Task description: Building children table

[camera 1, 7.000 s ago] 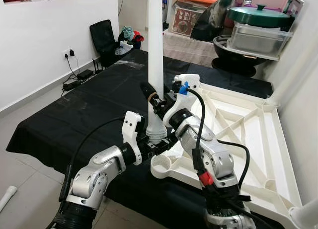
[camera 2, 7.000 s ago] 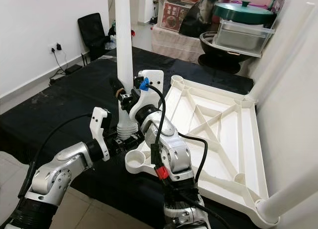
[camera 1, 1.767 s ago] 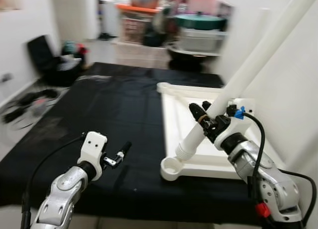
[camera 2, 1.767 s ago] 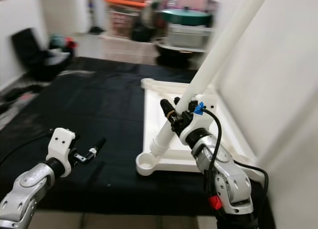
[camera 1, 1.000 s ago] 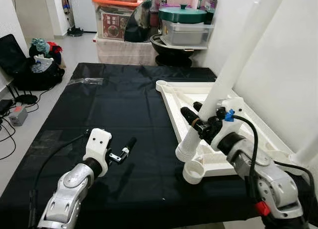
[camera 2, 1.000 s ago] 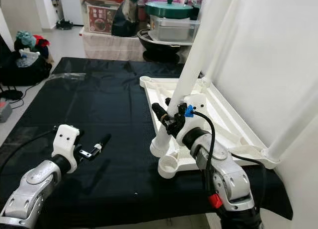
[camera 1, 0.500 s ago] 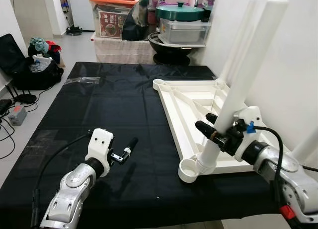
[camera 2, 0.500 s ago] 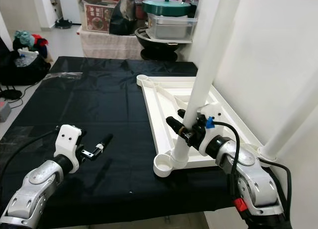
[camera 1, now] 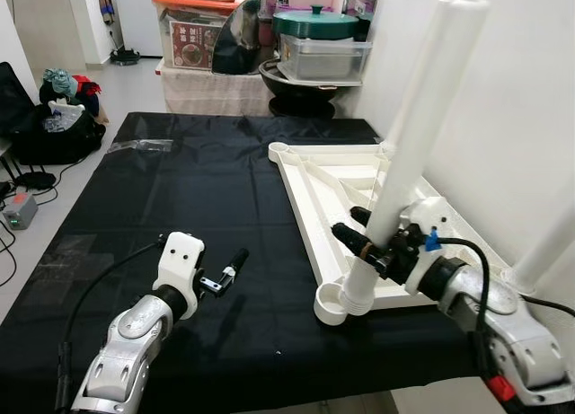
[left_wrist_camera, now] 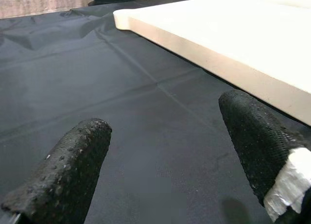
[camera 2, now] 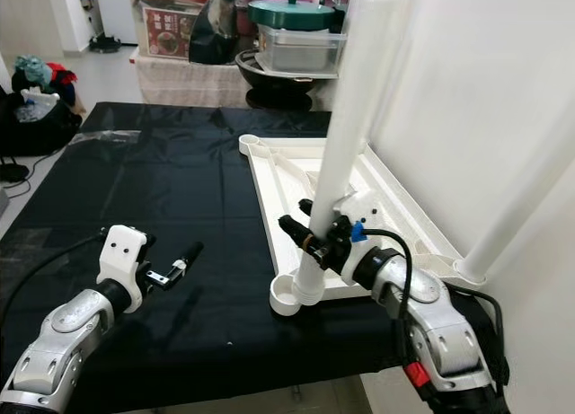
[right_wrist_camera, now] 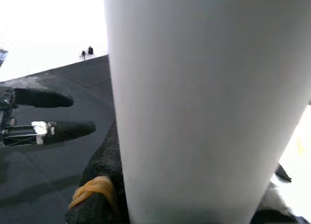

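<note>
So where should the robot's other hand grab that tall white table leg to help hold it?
Probably the bare round shaft of the table leg, just above the right gripper clamped near its foot. The open left gripper could come in from the robot's left, over the black cloth; the tabletop and wall crowd the other side.

Left tool point(left_wrist_camera: 160, 151) agape over black cloth point(left_wrist_camera: 121, 88); white tabletop point(left_wrist_camera: 233, 34) beside.
</note>
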Controlling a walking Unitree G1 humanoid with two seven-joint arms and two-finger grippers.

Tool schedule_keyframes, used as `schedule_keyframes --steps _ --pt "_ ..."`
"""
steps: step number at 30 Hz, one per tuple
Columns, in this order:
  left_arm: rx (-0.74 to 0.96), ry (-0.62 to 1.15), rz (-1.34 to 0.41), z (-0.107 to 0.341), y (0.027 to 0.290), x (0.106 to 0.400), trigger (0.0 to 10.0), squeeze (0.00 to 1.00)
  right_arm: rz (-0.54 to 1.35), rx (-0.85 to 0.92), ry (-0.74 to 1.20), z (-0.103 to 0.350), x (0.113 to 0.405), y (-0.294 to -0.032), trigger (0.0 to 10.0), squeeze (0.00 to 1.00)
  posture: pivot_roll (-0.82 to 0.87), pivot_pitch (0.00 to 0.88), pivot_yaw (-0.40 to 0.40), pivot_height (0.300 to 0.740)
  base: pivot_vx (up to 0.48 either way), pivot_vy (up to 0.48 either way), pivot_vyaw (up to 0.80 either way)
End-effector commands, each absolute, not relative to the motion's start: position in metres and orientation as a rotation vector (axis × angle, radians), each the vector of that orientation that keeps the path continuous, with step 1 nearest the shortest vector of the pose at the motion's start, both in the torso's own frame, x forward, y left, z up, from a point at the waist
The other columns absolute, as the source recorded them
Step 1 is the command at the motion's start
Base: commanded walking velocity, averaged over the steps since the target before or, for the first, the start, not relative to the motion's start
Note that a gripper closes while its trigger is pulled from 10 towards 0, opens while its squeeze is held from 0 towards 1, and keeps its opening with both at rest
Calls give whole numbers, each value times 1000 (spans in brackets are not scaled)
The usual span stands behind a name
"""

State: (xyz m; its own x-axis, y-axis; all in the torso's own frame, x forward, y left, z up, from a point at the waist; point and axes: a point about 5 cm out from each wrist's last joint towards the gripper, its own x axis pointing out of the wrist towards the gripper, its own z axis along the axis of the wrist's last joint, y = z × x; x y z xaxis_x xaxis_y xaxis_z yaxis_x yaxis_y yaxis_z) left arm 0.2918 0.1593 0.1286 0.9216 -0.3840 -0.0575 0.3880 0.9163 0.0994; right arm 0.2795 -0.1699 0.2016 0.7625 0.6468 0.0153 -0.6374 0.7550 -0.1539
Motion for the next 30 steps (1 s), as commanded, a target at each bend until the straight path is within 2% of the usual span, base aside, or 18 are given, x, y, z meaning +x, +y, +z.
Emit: schedule_keyframes --steps 1,14,30 --pt "116 33 -398 130 160 294 10000 0 705 -148 -17 191 279 -169 0 0 59 0 -103 740 0 0 0" --pt "117 28 -405 131 157 296 10000 0 689 -291 -75 189 284 -160 0 0 59 0 -103 740 0 0 0" --pt "119 28 -406 131 157 297 10000 0 740 -323 -103 184 279 -144 0 0 53 0 -100 740 0 0 0"
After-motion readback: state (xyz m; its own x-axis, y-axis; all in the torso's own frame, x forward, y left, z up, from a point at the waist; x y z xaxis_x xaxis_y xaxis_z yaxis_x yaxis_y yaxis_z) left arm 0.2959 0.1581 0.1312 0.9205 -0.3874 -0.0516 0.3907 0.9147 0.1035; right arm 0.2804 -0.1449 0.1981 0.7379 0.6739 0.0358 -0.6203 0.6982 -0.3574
